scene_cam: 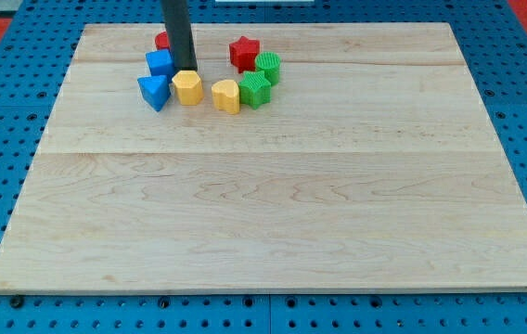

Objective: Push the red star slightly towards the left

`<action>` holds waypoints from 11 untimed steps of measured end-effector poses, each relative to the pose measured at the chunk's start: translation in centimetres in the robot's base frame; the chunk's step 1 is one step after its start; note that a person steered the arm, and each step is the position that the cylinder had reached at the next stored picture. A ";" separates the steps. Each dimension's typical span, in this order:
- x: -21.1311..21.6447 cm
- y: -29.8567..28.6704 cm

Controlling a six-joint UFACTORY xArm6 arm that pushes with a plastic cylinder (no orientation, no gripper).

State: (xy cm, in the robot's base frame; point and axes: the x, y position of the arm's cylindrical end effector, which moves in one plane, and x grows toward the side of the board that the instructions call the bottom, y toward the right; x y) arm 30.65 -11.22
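The red star (243, 52) lies near the view's top, a little left of centre, touching a green block (268, 66) on its right. My tip (187, 69) stands to the star's left, about a block's width away, just above a yellow block (187, 87) and right of a blue block (160, 63). A second red block (162, 41) is partly hidden behind the rod.
A blue triangular block (154, 92) lies left of the yellow block. A second yellow block (226, 96) and a second green block (254, 90) lie below the star. All sit on a wooden board (273, 204) over a blue pegboard.
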 end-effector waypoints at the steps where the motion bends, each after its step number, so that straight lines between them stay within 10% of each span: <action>1: 0.7 -0.2; 6: -9.4 8.0; 11: -7.4 9.1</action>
